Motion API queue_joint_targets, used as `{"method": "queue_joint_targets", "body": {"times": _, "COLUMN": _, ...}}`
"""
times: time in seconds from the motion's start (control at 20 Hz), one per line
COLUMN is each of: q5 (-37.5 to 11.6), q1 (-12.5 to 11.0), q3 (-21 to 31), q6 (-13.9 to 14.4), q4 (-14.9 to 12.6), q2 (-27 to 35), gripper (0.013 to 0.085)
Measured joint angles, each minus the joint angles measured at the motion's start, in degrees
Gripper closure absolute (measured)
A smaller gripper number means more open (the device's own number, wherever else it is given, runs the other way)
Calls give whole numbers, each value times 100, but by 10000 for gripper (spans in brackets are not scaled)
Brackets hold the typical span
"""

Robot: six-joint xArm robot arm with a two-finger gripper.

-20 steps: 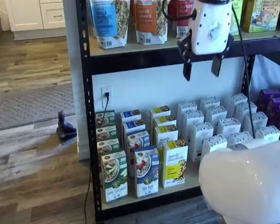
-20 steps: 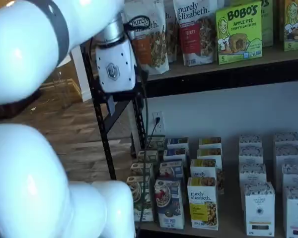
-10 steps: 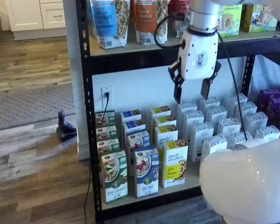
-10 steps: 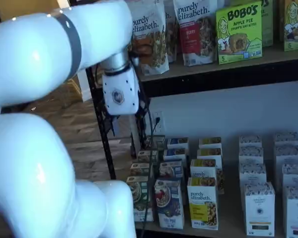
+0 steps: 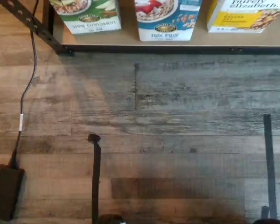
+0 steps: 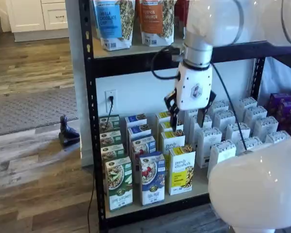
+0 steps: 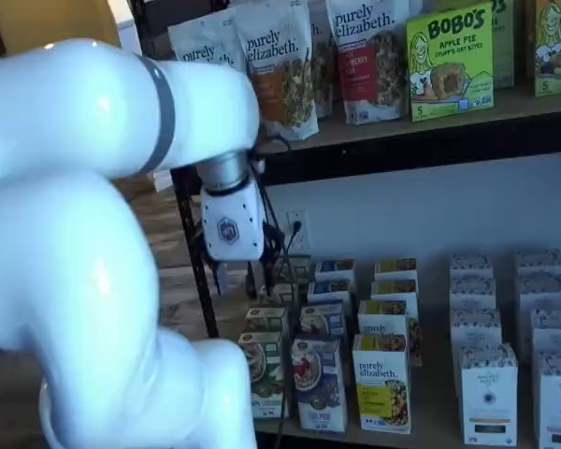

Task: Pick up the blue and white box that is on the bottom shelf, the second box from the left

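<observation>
Blue and white box (image 6: 152, 178) upright at the front edge of the bottom shelf (image 6: 199, 187), between a green-and-white carton (image 6: 119, 183) on one side and a yellow carton (image 6: 182, 170) on the other, each just beside it. Same trio in a shelf view (image 7: 319, 384): blue box in the middle, green carton (image 7: 265, 374) and yellow carton (image 7: 383, 382) flanking. More cartons of the same three kinds lined up behind each front one, row by row toward the back wall. Further along the same deck, rows of white cartons (image 6: 222, 150).

Gripper (image 6: 188, 118) hanging in front of the rack, above the bottom shelf's goods and well apart from the blue box, roughly over the yellow row. Two black fingers (image 6: 174, 118) spread with a plain gap between them, nothing held. In the other shelf view, white gripper body (image 7: 229, 229) visible beside the rack's upright, fingers there possibly hidden against the dark post – cannot tell from that side.

On the upper deck, pouches (image 6: 110, 22) standing in a line; green Bobo's box (image 7: 451, 62) among them.

Wrist view: wood floor (image 5: 177, 140) filling most of the frame, black front beam (image 5: 177, 48) of the shelf, lower part of the blue box (image 5: 166, 21) with its berry bowl, green carton (image 5: 86, 16) and yellow carton (image 5: 247, 16) alongside. Black cable (image 5: 28, 79) running to a dark adapter (image 5: 5, 191) on the floor
</observation>
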Motion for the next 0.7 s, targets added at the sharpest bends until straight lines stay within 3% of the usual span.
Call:
{"method": "queue_joint_targets", "body": {"times": 0.25, "q5": -680, "q1": 185, "q3": 302, "q6": 180, "q4": -54, "q2": 523, "gripper": 130}}
{"method": "queue_joint_targets", "body": {"times": 0.5, "q5": -1907, "q1": 366, "q3": 684, "q6": 410, "q4": -198, "q2": 1354, "gripper": 130}}
{"method": "queue_joint_targets", "body": {"times": 0.7, "q5": -2591, "q1": 395, "q3": 755, "q6": 446, "q4": -224, "q2": 2006, "gripper": 130}}
